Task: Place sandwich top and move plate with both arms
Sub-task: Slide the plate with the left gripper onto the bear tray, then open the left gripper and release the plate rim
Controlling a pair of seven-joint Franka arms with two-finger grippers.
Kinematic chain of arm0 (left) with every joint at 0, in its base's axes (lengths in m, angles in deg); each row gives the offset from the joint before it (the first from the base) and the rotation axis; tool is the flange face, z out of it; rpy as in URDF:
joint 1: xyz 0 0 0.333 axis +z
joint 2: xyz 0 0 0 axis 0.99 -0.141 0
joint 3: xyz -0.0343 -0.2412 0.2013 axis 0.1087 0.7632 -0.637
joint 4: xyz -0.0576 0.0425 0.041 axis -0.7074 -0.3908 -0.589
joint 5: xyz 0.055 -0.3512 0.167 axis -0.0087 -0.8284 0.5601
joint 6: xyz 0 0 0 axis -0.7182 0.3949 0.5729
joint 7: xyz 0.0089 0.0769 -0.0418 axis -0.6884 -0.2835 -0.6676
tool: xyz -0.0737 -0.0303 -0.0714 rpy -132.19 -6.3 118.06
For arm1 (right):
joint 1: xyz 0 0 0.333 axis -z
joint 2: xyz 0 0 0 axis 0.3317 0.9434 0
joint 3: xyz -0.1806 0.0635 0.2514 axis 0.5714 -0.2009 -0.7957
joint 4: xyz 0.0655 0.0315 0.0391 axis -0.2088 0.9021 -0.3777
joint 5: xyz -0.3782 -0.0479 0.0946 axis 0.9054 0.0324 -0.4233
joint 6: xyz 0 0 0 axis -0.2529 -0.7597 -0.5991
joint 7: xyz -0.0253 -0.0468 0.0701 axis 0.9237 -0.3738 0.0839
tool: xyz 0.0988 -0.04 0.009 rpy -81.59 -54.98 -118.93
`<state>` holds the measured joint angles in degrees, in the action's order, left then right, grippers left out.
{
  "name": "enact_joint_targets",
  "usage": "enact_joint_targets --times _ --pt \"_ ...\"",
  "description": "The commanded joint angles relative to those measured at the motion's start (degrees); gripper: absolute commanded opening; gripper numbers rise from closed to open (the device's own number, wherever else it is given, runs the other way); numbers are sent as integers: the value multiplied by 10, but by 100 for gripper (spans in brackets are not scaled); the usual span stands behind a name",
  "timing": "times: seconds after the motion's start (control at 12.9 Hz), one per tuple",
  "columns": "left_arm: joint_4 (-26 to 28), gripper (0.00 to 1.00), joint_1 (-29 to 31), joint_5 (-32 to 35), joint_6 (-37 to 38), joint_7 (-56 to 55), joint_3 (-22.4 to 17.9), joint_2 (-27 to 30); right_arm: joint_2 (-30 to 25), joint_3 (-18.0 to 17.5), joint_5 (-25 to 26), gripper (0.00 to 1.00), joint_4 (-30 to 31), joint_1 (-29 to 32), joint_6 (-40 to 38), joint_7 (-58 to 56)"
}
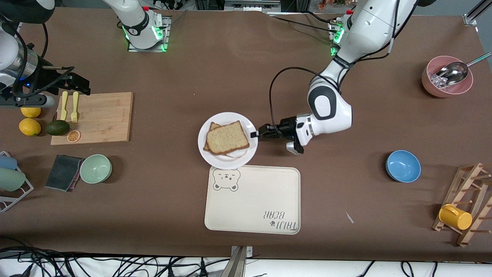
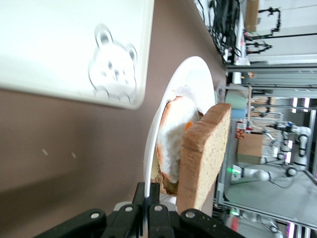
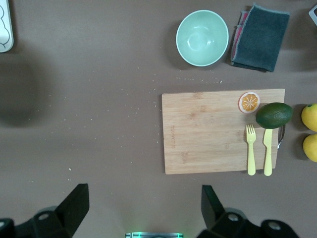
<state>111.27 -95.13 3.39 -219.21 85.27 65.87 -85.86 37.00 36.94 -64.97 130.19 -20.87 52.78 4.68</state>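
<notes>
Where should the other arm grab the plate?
Probably on the plate's bare rim toward the right arm's end, coming in low from that side. The left gripper is shut on the rim facing it, and the bread covers the middle.

Bright even light, tray (image 2: 59, 44) perhaps overexposed.

The left hand (image 2: 147, 218) pinches the plate (image 2: 195, 79) rim, the sandwich top (image 2: 205, 153) leaning over a fried egg (image 2: 173, 141).
</notes>
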Motion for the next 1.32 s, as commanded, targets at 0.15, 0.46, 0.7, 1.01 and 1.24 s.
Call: enact_joint_targets --times 0.15,0.46,0.7,1.01,1.24 --pt "-109 0 29 68 15 -81 -25 -57 4 -1 -7 100 -9 4 -6 5" --pt "-172 0 52 96 17 -114 -30 -110 4 -2 -7 100 -9 4 -6 5" --pt "-246 0 45 108 16 -123 -36 -172 4 -1 -7 100 -9 4 -6 4" --pt "-326 0 39 107 16 -145 -37 -235 4 -1 -7 100 -9 4 -6 3" --pt "-329 0 31 109 15 -143 -44 -253 4 1 -7 100 -9 4 -6 1"
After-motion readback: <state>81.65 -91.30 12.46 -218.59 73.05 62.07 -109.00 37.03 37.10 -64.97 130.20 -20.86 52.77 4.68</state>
